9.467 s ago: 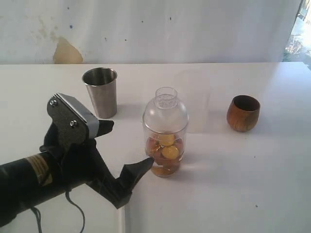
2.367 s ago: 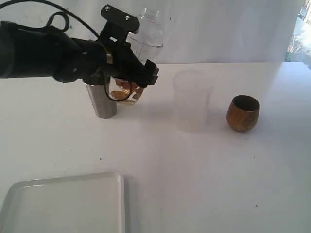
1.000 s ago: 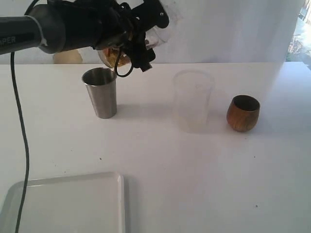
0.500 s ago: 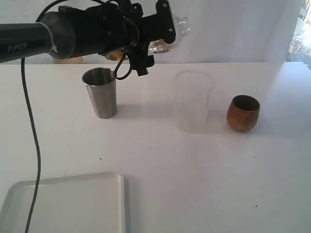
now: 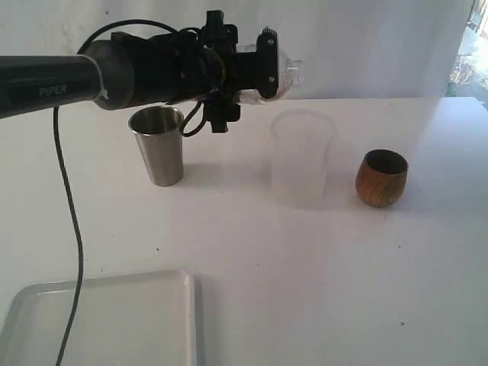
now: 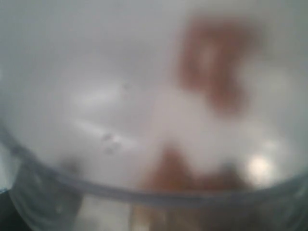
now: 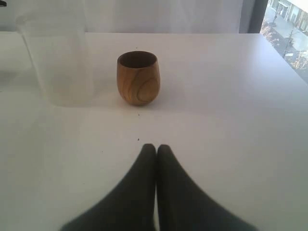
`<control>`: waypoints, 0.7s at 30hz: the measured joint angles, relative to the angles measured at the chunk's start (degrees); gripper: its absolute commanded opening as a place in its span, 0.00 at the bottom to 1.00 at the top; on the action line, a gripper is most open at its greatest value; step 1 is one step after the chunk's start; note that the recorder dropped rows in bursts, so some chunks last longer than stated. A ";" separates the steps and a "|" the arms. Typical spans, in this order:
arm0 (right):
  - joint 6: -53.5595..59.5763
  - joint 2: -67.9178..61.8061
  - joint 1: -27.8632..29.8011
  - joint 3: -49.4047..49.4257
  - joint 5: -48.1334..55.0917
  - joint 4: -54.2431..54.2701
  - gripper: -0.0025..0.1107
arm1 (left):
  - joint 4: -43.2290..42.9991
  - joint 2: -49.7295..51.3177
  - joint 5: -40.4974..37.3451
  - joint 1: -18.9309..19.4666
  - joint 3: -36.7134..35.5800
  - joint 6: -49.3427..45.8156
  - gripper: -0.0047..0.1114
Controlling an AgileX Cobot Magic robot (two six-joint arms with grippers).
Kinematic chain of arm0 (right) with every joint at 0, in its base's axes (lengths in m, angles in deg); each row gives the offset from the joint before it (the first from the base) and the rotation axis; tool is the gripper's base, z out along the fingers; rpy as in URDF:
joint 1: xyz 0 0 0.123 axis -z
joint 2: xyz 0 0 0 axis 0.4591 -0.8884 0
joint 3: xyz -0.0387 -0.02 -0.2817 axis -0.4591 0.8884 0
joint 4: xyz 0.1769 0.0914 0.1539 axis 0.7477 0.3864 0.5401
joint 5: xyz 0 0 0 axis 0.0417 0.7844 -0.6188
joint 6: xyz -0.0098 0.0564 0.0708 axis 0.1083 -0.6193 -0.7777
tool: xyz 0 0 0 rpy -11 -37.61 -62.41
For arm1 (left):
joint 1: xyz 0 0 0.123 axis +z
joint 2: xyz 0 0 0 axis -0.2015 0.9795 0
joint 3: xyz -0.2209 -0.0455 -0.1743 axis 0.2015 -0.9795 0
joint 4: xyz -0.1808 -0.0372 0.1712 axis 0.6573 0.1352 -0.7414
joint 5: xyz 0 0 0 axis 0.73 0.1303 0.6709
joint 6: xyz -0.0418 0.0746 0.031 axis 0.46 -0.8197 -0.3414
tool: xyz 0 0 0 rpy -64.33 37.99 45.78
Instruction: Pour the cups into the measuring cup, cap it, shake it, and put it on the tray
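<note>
Exterior view, item by item:

- Left gripper (image 5: 258, 69): jaws spread wide and clamped on the measuring cup (image 5: 248, 80). The cup is carried in the air, lying on its side, high over the table (image 5: 320, 267).
- Cap (image 5: 287, 74): fitted on the measuring cup, neck pointing right.
- Tumbler (image 5: 158, 145): upright on the table, below the left arm.
- Frosted cup (image 5: 303, 156): upright, between the tumbler and the wooden cup (image 5: 381, 178), well apart from both.
- Wooden cup: upright, mouth up, at the right.
- Tray (image 5: 103, 320): flat on the table at the near left corner, nothing on it.

Left wrist view: filled by the cup's clear wall at very close range (badly blurred). The brownish patches behind it may be its contents.

Right wrist view:

- Right gripper (image 7: 156, 154): fingers pressed together, holding nothing, low over the table.
- Wooden cup: straight ahead of the fingertips and apart from them, with the frosted cup beside it.
</note>
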 measured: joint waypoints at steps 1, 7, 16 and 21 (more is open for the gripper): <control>0.00 0.00 0.00 0.00 0.00 0.00 0.02 | 0.00 0.03 0.26 0.00 0.00 0.00 0.04; 0.00 0.00 0.00 0.00 0.00 0.00 0.02 | -1.97 0.13 1.40 1.10 0.00 -0.21 0.04; 0.00 0.00 0.00 0.00 0.00 0.00 0.02 | -3.82 0.13 1.55 2.23 0.00 -5.55 0.04; -0.04 0.00 0.00 0.00 0.00 0.00 0.02 | -4.40 0.13 4.22 2.23 0.00 -7.56 0.04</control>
